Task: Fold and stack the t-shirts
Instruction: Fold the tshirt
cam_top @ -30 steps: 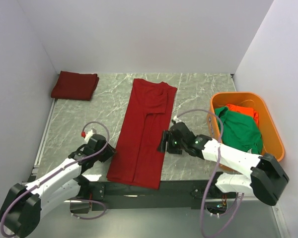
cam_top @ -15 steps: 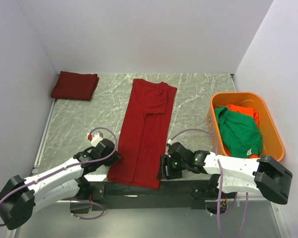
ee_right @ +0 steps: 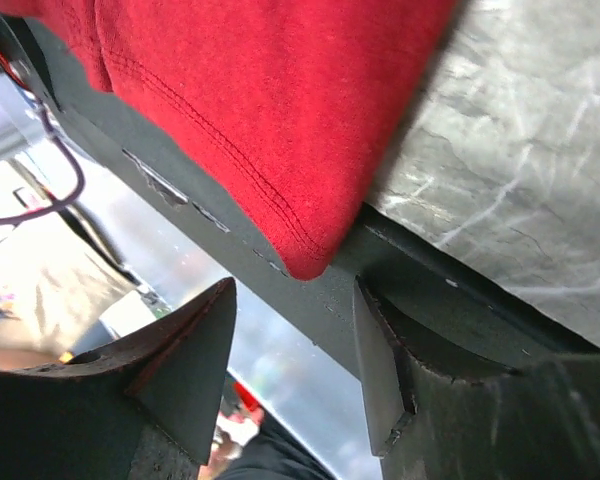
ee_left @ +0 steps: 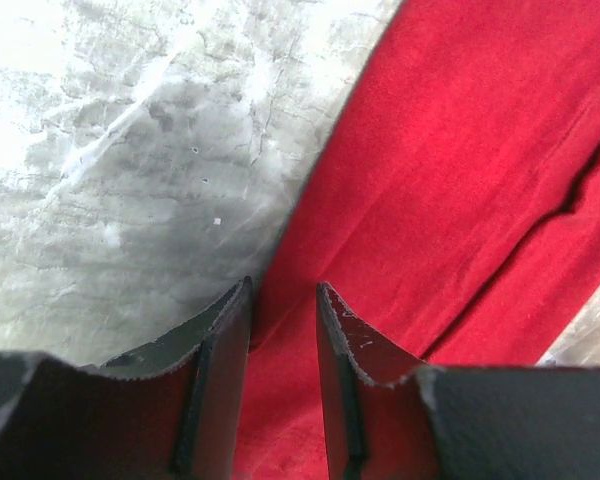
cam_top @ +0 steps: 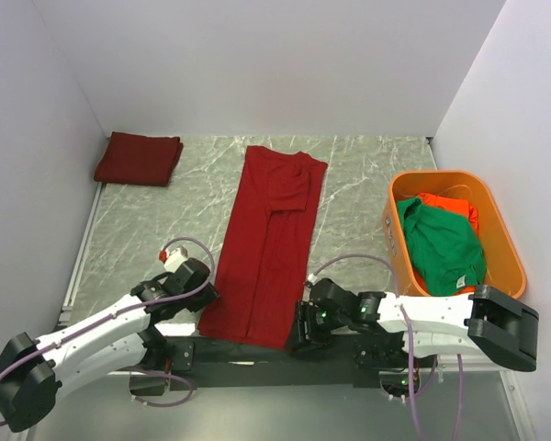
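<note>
Left pincer: the left gripper (ee_left: 283, 290) is standing open, jaws slightly apart and clamping nothing, with the cloth's edge running up between them.
Left pincer, place: it is hovering at the 7 o'clock corner of the long red shirt (cam_top: 266, 239), one finger (ee_left: 225, 340) over bare marble and the other over red cloth.
Right pincer: the right gripper (ee_right: 292, 290) is open too, jaws spread wide with empty air between them.
Right pincer, place: it is sitting low at the shirt's 5 o'clock corner, where the stitched hem tip (ee_right: 305, 262) is drooping over the dark front rail (ee_right: 210, 225) just above the gap.
Long red shirt: it is lying flat down the middle of the table (cam_top: 147, 220), folded into a narrow strip running from 12 to 6 o'clock, its near end overhanging the table's front.
Folded red shirt (cam_top: 139, 157): it is resting as a neat square in the 10 o'clock corner, well apart from both arms.
Tub (cam_top: 507, 241): the orange tub is standing at 3 o'clock.
Tub, contents: a green shirt (cam_top: 445, 243) is bunched up inside, with an orange-red shirt (cam_top: 448, 204) peeking out behind it at 12 o'clock.
</note>
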